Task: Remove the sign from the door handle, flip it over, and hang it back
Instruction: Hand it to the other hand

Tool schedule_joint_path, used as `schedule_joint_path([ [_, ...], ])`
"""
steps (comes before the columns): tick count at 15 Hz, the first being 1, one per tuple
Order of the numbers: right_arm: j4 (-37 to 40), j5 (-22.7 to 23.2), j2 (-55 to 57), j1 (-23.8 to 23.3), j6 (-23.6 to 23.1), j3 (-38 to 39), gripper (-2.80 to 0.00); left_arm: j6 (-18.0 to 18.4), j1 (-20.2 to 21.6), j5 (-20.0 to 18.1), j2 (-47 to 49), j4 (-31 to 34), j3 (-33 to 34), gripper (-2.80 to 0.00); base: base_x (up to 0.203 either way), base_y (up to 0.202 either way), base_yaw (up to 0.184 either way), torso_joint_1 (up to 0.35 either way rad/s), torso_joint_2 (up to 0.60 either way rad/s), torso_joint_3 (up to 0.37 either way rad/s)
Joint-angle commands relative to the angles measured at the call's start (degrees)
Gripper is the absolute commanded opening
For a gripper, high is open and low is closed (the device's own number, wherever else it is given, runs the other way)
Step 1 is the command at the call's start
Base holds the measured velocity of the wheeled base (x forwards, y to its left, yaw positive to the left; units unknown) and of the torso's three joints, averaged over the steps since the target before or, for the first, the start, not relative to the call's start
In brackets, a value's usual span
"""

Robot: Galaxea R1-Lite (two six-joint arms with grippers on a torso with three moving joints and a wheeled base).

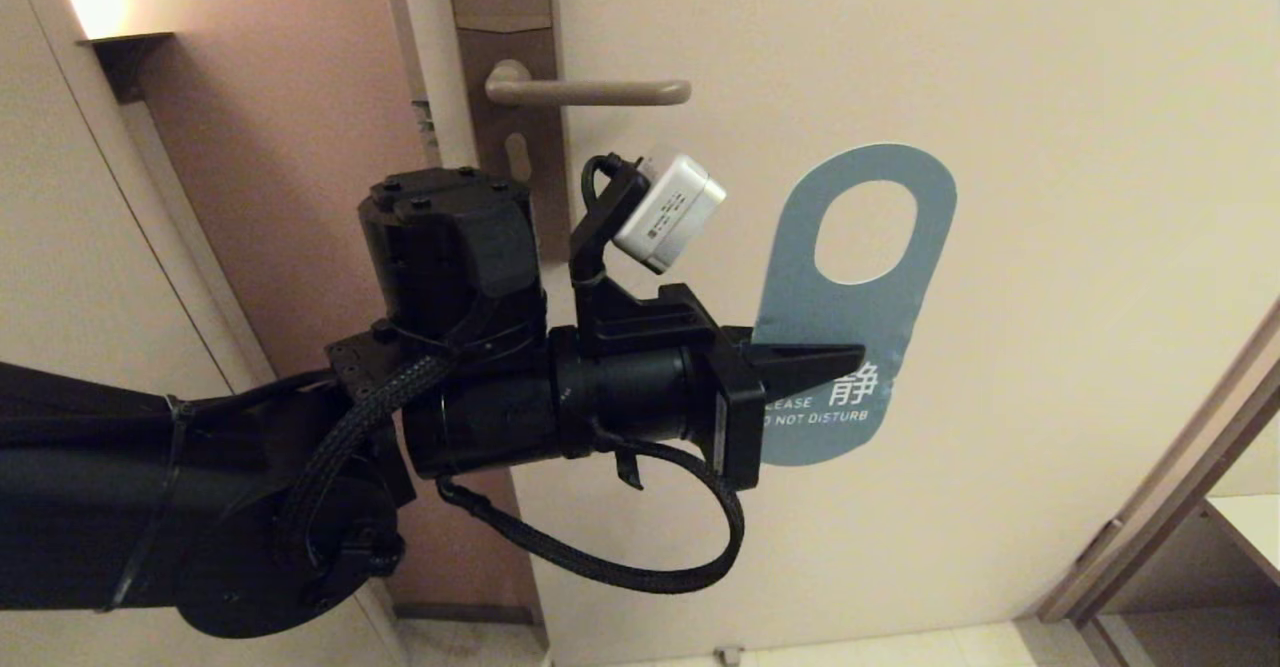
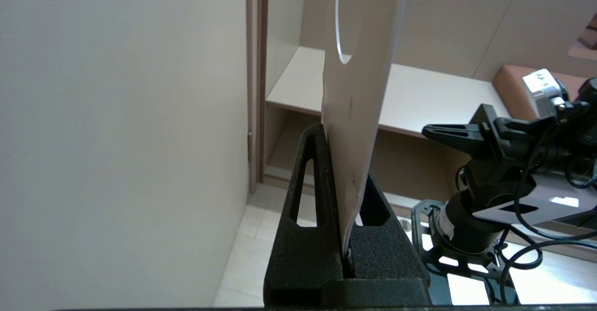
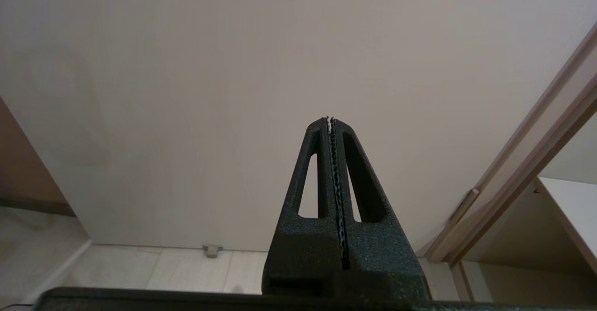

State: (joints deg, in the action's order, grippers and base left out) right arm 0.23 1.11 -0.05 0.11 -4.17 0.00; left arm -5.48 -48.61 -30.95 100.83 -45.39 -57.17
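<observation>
- Head view, left to right: the left gripper [image 1: 850, 355] reaches across from the left arm, clenched on the sign [image 1: 850, 297] at its lower half, blue face out, reading "NOT DISTURB".
- The sign is off the door handle [image 1: 590, 92], below and to the right of it, held upright in front of the door [image 1: 1000, 97] with its oval hole uppermost.
- Left wrist view alone shows the sign's pale other face, edge-on between the black fingers [image 2: 310, 194], and the parked right arm.
- Right wrist view alone shows the right gripper [image 3: 331, 120] clenched on nothing, facing the door.
</observation>
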Motion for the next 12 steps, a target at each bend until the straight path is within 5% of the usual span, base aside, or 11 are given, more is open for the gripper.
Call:
schedule_joint_path([
  [1,0.03,0.03,0.05,-0.02,-0.05,0.0,-2.8,-0.17,-0.45,-0.16,-0.28,-2.76,2.28,-2.8,0.0,0.0,0.0,0.0,0.0,0.0],
  [9,-0.05,0.38,0.05,-0.02,-2.07,-0.46,-2.8,-0.41,-0.52,-0.25,-1.95,-6.2,4.79,-2.8,0.0,0.0,0.0,0.0,0.0,0.0],
  [10,-0.06,0.39,0.05,-0.01,-2.53,-0.66,0.0,-0.41,-0.52,-0.25,-1.95,-6.2,4.79,-2.8,0.0,0.0,0.0,0.0,0.0,0.0],
  [12,-0.06,1.05,0.05,0.03,-2.66,-1.95,0.0,-0.43,-0.59,-0.25,-2.04,-6.2,4.79,-2.8,0.0,0.0,0.0,0.0,0.0,0.0],
])
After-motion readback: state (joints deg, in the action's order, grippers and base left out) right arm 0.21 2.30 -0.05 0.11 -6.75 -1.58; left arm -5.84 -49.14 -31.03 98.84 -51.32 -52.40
